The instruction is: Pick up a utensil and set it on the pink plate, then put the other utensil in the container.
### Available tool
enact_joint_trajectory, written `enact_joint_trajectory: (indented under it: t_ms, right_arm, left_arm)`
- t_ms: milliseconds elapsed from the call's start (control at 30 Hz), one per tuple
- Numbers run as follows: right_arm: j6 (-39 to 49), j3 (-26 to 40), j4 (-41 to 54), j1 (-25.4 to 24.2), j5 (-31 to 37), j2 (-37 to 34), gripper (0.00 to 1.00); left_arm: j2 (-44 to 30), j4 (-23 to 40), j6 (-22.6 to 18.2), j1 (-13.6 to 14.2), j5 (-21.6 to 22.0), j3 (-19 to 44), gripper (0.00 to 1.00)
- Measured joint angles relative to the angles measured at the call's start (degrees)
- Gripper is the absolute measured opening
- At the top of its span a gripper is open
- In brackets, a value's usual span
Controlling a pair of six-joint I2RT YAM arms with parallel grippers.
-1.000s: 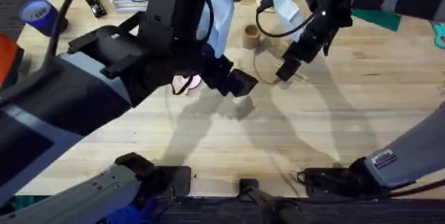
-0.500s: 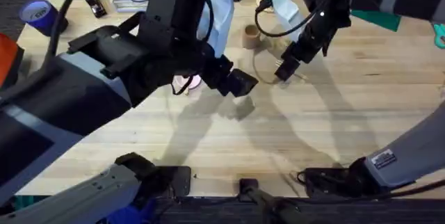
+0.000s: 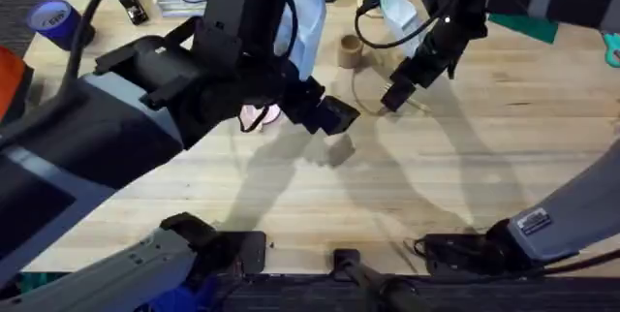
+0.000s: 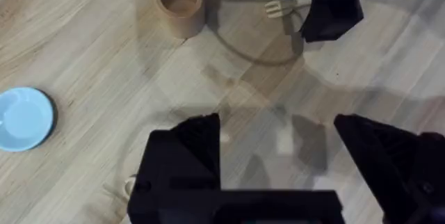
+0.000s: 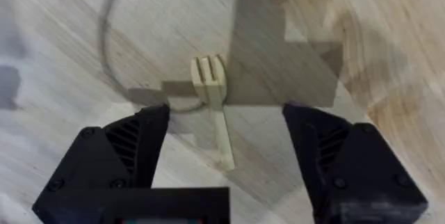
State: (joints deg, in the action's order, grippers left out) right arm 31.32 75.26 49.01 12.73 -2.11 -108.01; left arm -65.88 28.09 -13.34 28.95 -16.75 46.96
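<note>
The other utensil (image 5: pixel 214 106), a flat pale wooden fork with short prongs, lies on the grained wooden table (image 3: pixel 504 157) just beside the tan cylindrical container (image 4: pixel 180 3). It is straddled by the right gripper (image 5: pixel 226 154), fingers spread apart. The left gripper (image 4: pixel 278 147) is held open nearby; a round light blue plate (image 4: pixel 24 118) sits farther off.

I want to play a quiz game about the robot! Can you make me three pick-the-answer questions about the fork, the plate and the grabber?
1. Where is the wooden fork?
A. lying on the table
B. inside the cup
C. on a plate

2. What colour is the round plate in the left wrist view?
A. green
B. light blue
C. black

3. How is the right gripper?
A. shut on the fork
B. shut on a plate
C. open

Answers:
1. A, it lies flat on the wood.
2. B, it shows light blue.
3. C, its fingers stand apart either side of the fork.
</note>
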Motion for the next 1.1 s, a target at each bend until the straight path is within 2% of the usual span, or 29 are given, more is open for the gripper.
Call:
enact_joint_trajectory:
  t_ms: [500, 933, 1000, 1033, 1067, 1100]
  right_arm:
    - [-2.63, 0.0, -0.13, 2.97, 4.21, -0.13, 0.996]
    - [-2.85, 0.0, 0.13, 3.06, 4.44, -0.13, 0.996]
    - [-2.84, 0.0, 0.29, 3.09, 4.28, -0.13, 0.945]
    - [-2.9, 0.0, 0.45, 3.16, 4.17, -0.13, 0.877]
    - [-3.0, 0.0, 0.69, 3.29, 4.17, -0.13, 0.795]
    - [-2.94, 0.0, 0.86, 3.4, 4.22, -0.13, 0.647]
  left_arm:
    - [-0.01, 0.05, 0.0, 0.0, 0.02, 0.0, 0.993]
    - [-0.01, 0.2, 0.0, 0.0, 0.0, 0.0, 0.993]
    - [0.02, 0.2, 0.0, 0.0, 0.0, 0.0, 0.992]
    - [-0.01, 0.2, 0.0, 0.0, 0.0, 0.0, 0.992]
    - [0.02, 0.2, 0.0, 0.0, 0.0, 0.0, 0.992]
    - [0.01, 0.2, 0.0, 0.0, 0.0, 0.0, 0.993]
